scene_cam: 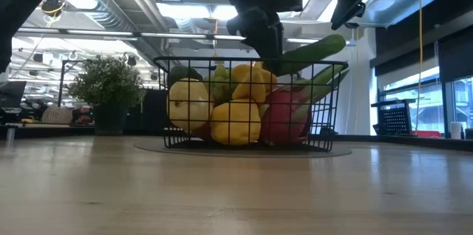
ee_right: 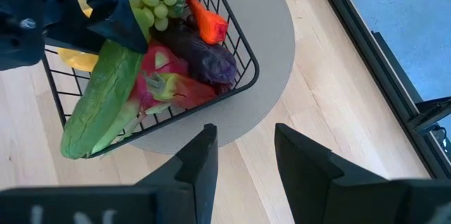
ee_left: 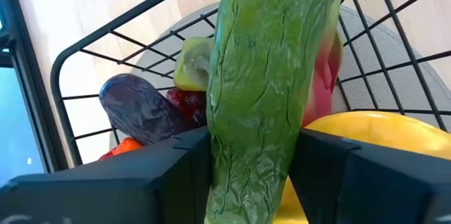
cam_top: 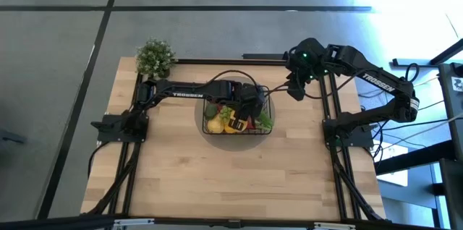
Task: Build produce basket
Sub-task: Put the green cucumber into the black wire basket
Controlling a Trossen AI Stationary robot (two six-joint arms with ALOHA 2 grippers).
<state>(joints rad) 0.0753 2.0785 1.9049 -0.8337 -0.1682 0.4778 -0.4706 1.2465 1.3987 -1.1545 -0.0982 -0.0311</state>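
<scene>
Black wire-mesh basket [cam_top: 265, 130] sits mid-desk on a grey round mat [ee_right: 271, 55], already loaded with toy produce: yellow lemon [scene_cam: 235, 122], pink dragon fruit [scene_cam: 284, 117], purple eggplant [ee_right: 201, 53], green grapes [ee_right: 156, 2], orange carrot [ee_right: 206, 18]. My left gripper [ee_left: 250, 155] is over the basket, jaws clamped on the long green cucumber [ee_left: 271, 76], which tilts out over the rim. Step in hand looks like placing the cucumber; next I'd lower it in, release, lift clear. Right gripper [ee_right: 243, 157] waits beside the basket, jaws partly apart, holding nothing.
</scene>
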